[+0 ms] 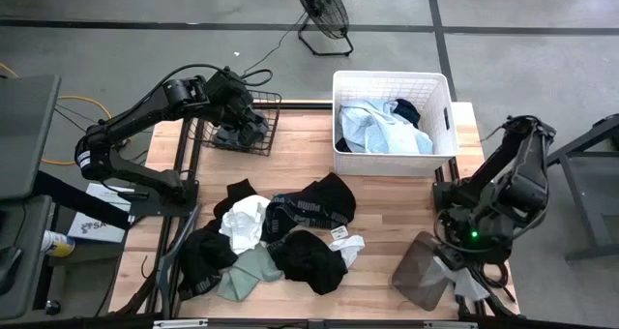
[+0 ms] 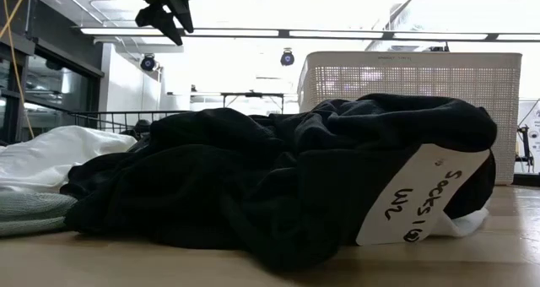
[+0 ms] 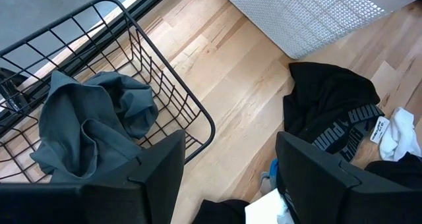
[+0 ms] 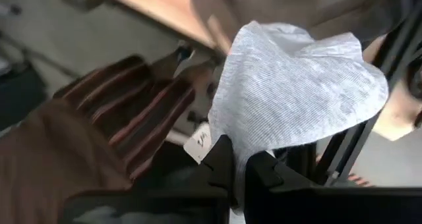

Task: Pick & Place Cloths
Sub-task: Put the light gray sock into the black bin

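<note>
Several loose cloths [image 1: 280, 237], black, white and sage green, lie heaped on the near half of the table; in the low view the black heap [image 2: 278, 186] fills the foreground. My left gripper [image 3: 231, 158] is open and hovers over the rim of the black wire basket [image 1: 271, 102], where a grey cloth [image 3: 92, 118] lies. My right gripper [image 4: 241, 161], at the table's near right corner [image 1: 455, 261], is shut on a pale grey cloth [image 4: 297, 92]. A see-through brownish plastic bin stands beside it. Pale blue and navy cloths [image 1: 377, 126] lie in the white laundry basket [image 1: 392, 74]. My right gripper pinches the pale grey cloth between its two fingers, at an edge [image 4: 227, 135] next to a small white tag [image 4: 198, 145]. The fabric bulges out beyond the fingertips in a loose, slack bunch. It hangs clear of the table.
The white laundry basket stands at the far edge, right of centre, and the wire basket at the far left. A paper label [image 2: 422, 194] lies on the black heap. Bare wood [image 1: 387, 198] shows between the heap and my right arm. A fan [image 1: 324, 14] stands on the floor beyond.
</note>
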